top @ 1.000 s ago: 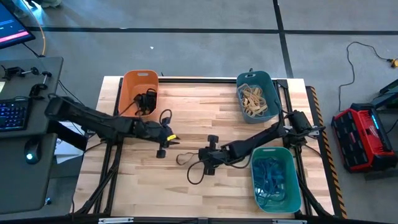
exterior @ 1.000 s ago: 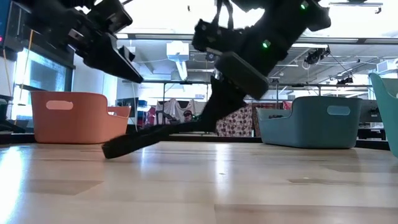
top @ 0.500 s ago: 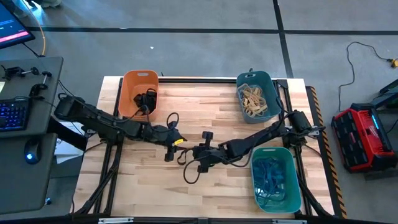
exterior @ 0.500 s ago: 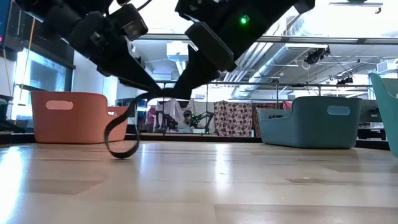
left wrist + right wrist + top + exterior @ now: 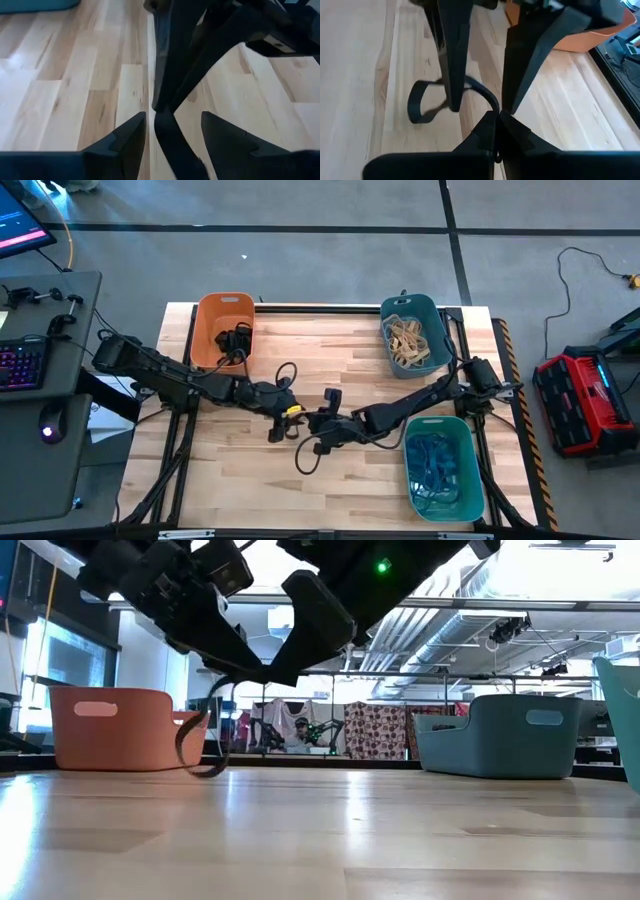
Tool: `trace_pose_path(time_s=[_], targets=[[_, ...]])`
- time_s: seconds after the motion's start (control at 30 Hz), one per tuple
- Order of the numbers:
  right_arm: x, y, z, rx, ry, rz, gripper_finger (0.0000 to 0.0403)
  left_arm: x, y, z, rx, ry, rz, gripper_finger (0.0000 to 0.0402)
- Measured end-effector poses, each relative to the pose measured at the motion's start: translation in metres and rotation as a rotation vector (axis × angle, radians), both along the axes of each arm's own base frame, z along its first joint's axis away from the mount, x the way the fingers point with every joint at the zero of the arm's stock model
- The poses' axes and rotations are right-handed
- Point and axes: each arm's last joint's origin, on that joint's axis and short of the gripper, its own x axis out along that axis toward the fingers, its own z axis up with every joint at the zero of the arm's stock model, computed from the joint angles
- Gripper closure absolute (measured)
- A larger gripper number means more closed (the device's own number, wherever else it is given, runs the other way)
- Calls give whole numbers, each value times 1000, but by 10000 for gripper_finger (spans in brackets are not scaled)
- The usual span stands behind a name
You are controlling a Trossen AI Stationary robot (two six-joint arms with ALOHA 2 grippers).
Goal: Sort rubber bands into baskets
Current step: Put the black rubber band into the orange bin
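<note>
Baskets, three of them, are sitting on the wooden worktop: an orange basket at the upper left of the high view, a teal basket at the upper right, and a lighter green basket at the lower right. The orange one is holding a clump of black rubber bands, the teal one a pile of tan rubber bands, and the green one a tangle of blue rubber bands; I cannot count the loops inside any of them.

Two arms are meeting near the middle of the worktop, over one black rubber band. In the low view that band is hanging as a loop left of centre, its lower end touching or just above the wood, with the orange basket behind it. The right end effector is pinching the band, its two fingers pressed together on the strap at the bottom centre of the right wrist view, while the free end is curling off to the left of that frame. The left end effector is reaching in from the left with its fingers spread apart on either side of the same band, not yet clamped on it. In the high view, both are sitting just below centre, tips almost touching.
</note>
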Motion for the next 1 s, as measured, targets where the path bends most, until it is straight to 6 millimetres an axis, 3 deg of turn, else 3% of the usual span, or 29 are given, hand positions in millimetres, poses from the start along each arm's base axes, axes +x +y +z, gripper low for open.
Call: trace_pose_path(time_s=[0.2, 0.5, 0.6, 0.8, 1.0], targets=[[1, -1, 2, -22, -36, -36, 402, -3, 0, -4, -18, 54, 8, 251], [1, 0, 3, -27, -46, -45, 402, -4, 1, -3, 19, 54, -5, 389], [1, -1, 4, -41, -54, -64, 396, -4, 1, -4, 33, 54, 1, 392], [1, -1, 3, -43, -54, -72, 331, -9, 5, -2, 84, 82, 60, 399], [-2, -4, 2, -95, -42, -144, 258, -24, 14, 22, 81, 31, 111, 401]])
